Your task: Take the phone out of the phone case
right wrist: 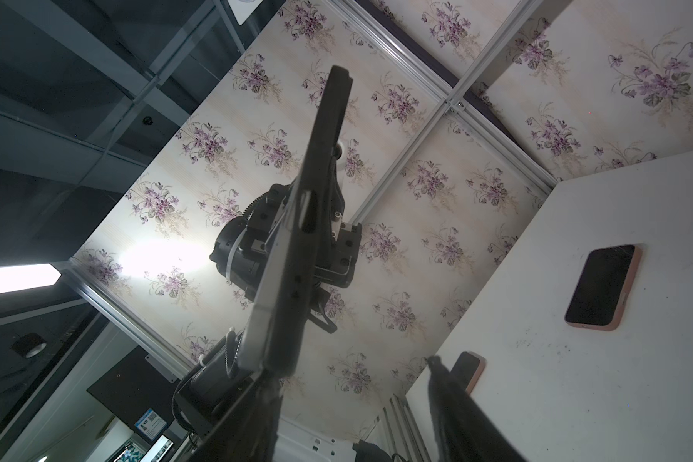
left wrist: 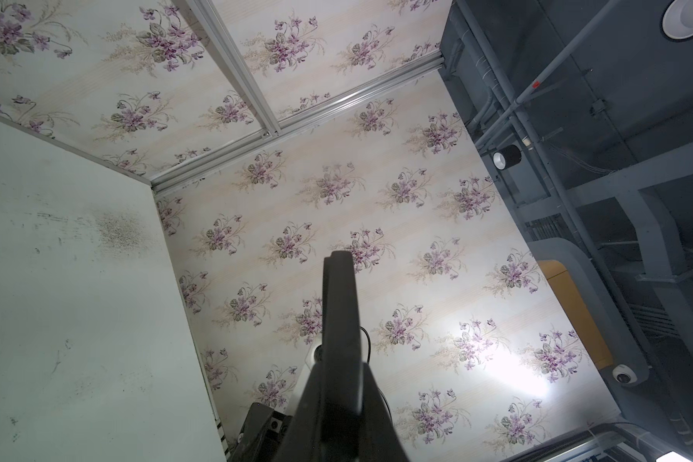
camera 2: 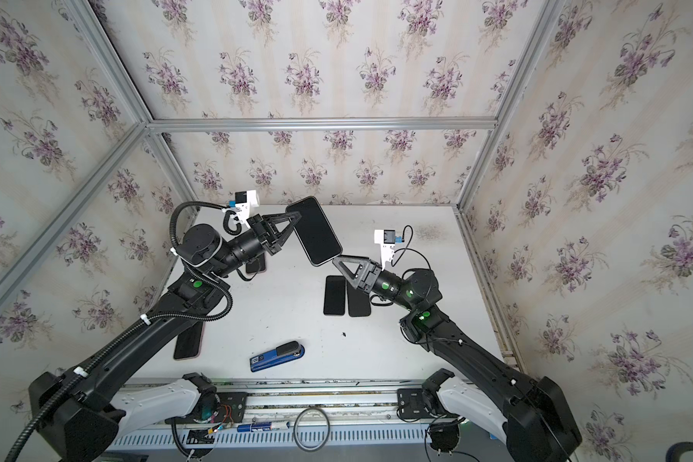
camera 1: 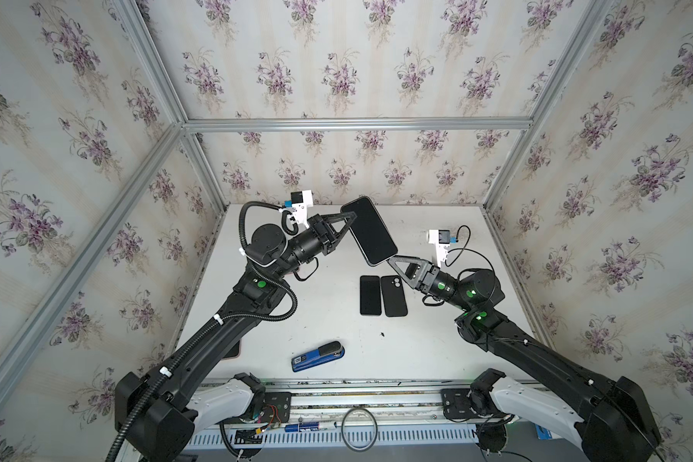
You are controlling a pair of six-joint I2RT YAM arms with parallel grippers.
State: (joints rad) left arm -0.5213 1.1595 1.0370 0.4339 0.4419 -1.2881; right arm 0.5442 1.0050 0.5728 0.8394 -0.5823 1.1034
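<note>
A black phone in its black phone case point(camera 1: 371, 232) point(camera 2: 315, 232) hangs tilted above the back of the table, screen up. My left gripper point(camera 1: 347, 224) point(camera 2: 293, 222) is shut on its left long side. In the left wrist view the phone point(left wrist: 339, 320) shows edge-on between the fingers of the left gripper point(left wrist: 339, 384). My right gripper point(camera 1: 393, 262) point(camera 2: 335, 262) is at the phone's near end. In the right wrist view the right gripper point(right wrist: 351, 372) is open. One of its fingers point(right wrist: 265, 400) is at the phone's lower end point(right wrist: 281, 304), and the other finger point(right wrist: 453, 396) stands well apart.
On the white table point(camera 1: 417, 340) lie a bare black phone point(camera 1: 369, 295) and an empty black case point(camera 1: 393, 296) side by side. A blue stapler point(camera 1: 318, 357) lies near the front. Two pink-cased phones point(camera 2: 189, 340) point(camera 2: 255, 264) lie under the left arm.
</note>
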